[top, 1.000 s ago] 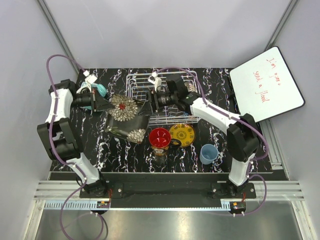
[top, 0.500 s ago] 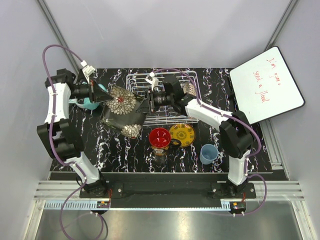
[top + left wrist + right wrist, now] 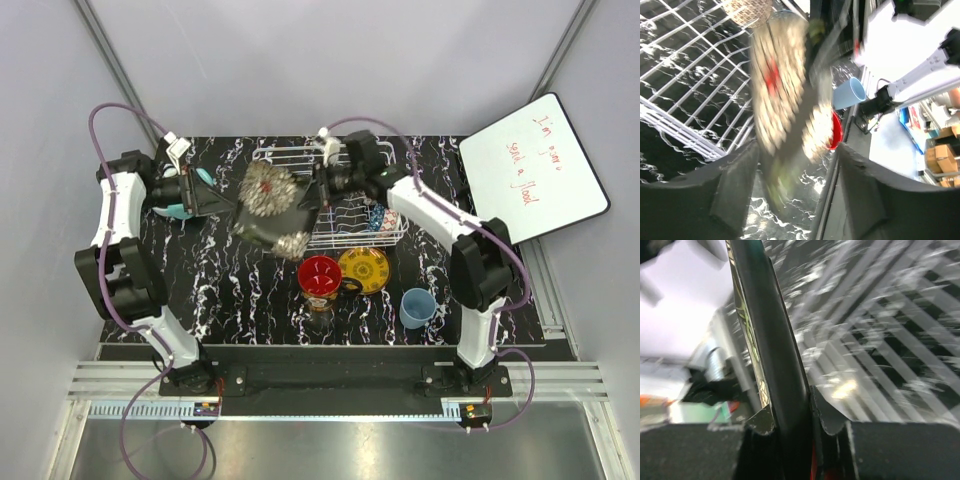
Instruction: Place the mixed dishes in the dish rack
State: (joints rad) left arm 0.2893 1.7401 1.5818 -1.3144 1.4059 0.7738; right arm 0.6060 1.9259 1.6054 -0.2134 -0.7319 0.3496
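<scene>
The square dark floral plate [image 3: 270, 208] hangs tilted on edge over the left end of the white wire dish rack [image 3: 352, 236]. My right gripper [image 3: 316, 196] is shut on its right rim; in the right wrist view the plate's edge [image 3: 769, 335] sits pinched between both fingers. Just left of the plate, my left gripper [image 3: 218, 200] stands open, and the blurred plate [image 3: 785, 100] shows ahead of its spread fingers [image 3: 735, 185]. A blue patterned bowl [image 3: 377, 217] lies in the rack. The red bowl [image 3: 320, 275], yellow plate [image 3: 364, 269] and light-blue cup [image 3: 417, 307] sit on the table in front.
Teal headphones [image 3: 183, 196] lie under the left wrist. A whiteboard with red writing [image 3: 535, 165] leans at the right edge of the table. A clear glass [image 3: 320, 305] stands just in front of the red bowl. A brown-mesh bowl [image 3: 747, 10] sits in the rack.
My right gripper shut on the plate's right rim while the left one opened and let go. The plate, already held up off the table and tilted, moved right toward the rack.
</scene>
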